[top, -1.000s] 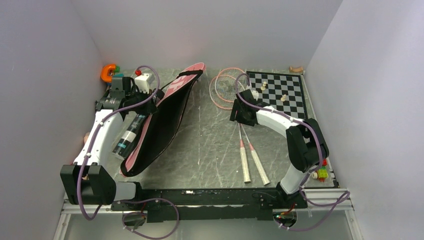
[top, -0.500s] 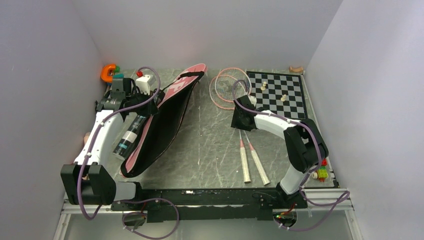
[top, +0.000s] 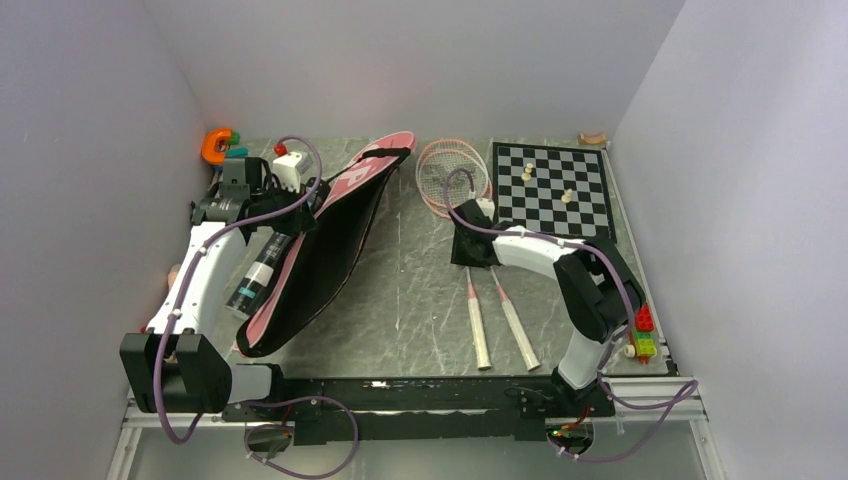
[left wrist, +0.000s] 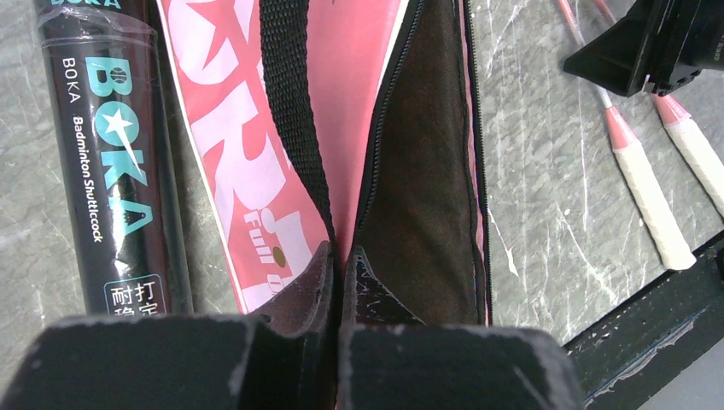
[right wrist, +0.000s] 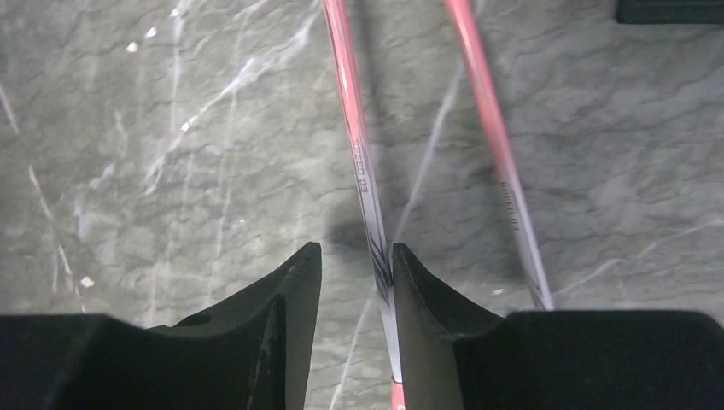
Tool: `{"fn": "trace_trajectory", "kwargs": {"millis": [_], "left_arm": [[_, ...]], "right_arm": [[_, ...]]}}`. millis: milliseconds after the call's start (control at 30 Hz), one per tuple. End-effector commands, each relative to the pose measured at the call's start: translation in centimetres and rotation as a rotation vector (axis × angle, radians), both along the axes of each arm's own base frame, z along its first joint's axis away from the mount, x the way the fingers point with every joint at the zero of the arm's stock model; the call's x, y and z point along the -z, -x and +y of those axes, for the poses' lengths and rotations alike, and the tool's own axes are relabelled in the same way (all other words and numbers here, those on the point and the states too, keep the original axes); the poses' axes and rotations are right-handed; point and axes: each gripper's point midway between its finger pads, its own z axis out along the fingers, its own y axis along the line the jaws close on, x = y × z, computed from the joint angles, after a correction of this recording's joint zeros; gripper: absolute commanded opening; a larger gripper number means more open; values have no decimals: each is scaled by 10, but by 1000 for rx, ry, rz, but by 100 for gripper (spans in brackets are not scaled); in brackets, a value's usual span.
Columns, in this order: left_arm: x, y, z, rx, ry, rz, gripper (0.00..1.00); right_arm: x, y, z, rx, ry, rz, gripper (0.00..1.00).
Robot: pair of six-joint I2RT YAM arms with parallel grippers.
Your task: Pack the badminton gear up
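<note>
Beside gaping racket bag [top: 335, 235]: black tube [top: 255, 275], outside.

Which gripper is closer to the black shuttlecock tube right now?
Left. The left gripper is pinched on the racket bag right beside the shuttlecock tube; the right gripper is across the table, straddling a racket shaft.

Lettering on the shuttlecock tube
At the left of the left wrist view, the black tube [left wrist: 107, 171] reads "BOKA Badminton Shuttlecock" above Chinese characters; the pink bag [left wrist: 230, 154] carries white print, partly hidden.
</note>
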Motion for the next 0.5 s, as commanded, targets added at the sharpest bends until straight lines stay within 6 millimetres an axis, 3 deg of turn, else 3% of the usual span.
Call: {"fn": "trace_trajectory", "kwargs": {"millis": [0,333,467], "left_arm": [[-20,-2,-3,37,5,-94,0],[-17,-1,-3,48,1,-84,0],[-13,-1,-2,45,-3,-66,0]], "right_arm": [[-10,-17,12,-3,-8,-72,40],[7,-47,14,-17,72,-86,53],[16,-56,17,-21,82,-94,54]]}}
